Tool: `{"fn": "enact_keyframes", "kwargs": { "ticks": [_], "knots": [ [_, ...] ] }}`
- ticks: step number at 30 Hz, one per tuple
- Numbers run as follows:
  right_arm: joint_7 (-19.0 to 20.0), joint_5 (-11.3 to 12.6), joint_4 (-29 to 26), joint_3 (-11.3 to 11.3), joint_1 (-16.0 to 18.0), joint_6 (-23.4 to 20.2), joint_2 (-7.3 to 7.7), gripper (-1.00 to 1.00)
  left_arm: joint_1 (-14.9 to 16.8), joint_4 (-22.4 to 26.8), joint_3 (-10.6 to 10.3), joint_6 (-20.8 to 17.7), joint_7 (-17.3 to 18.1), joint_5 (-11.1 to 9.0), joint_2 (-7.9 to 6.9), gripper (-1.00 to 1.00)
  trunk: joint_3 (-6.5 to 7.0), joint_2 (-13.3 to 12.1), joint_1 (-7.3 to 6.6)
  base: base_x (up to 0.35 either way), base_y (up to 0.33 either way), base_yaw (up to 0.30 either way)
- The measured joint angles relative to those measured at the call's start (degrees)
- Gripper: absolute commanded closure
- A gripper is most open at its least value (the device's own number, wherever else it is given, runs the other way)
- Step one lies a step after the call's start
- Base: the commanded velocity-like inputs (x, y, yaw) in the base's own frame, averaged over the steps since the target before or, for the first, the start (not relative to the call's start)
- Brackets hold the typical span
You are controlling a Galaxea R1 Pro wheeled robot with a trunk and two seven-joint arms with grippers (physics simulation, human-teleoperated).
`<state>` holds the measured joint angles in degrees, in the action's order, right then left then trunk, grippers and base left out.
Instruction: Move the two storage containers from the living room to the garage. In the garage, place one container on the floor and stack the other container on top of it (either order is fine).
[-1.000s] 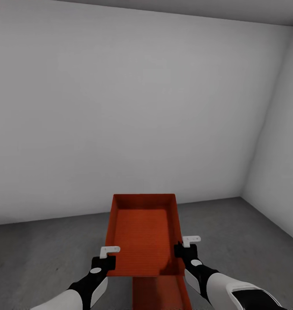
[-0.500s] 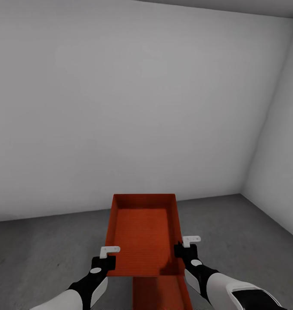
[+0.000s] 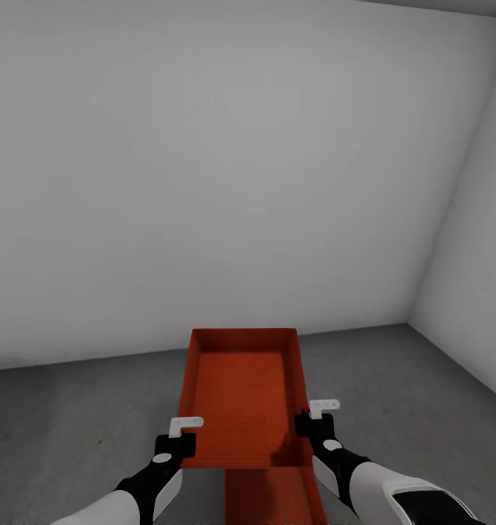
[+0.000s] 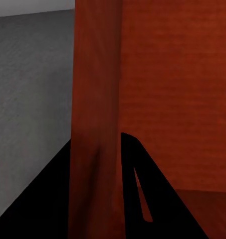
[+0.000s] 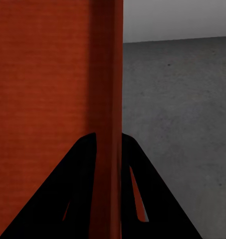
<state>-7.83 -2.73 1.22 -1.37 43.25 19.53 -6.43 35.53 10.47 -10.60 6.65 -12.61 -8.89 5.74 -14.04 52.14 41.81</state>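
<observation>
containers (image 3: 242,397): 2 | pincers gripping upper: left (image 3: 176,436), right (image 3: 311,421)

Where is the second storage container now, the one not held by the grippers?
In the head view, the lower container sits bottom centre, beneath the held container.

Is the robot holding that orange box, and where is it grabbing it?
Yes. The upper storage container is held by its two long side walls: left gripper on one, right gripper on the other.
</observation>
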Motion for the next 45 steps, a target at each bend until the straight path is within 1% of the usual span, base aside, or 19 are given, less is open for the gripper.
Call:
{"fn": "enact_keyframes", "kwargs": {
  "ticks": [45],
  "knots": [
    [0.00,0.02,-0.01,-0.01,0.00,0.03,0.00,1.00,0.01,0.02,0.05,0.00,0.00,0.07,0.00,1.00,-4.15,0.01,0.00,0.000,0.000,0.000]
  ]
}}
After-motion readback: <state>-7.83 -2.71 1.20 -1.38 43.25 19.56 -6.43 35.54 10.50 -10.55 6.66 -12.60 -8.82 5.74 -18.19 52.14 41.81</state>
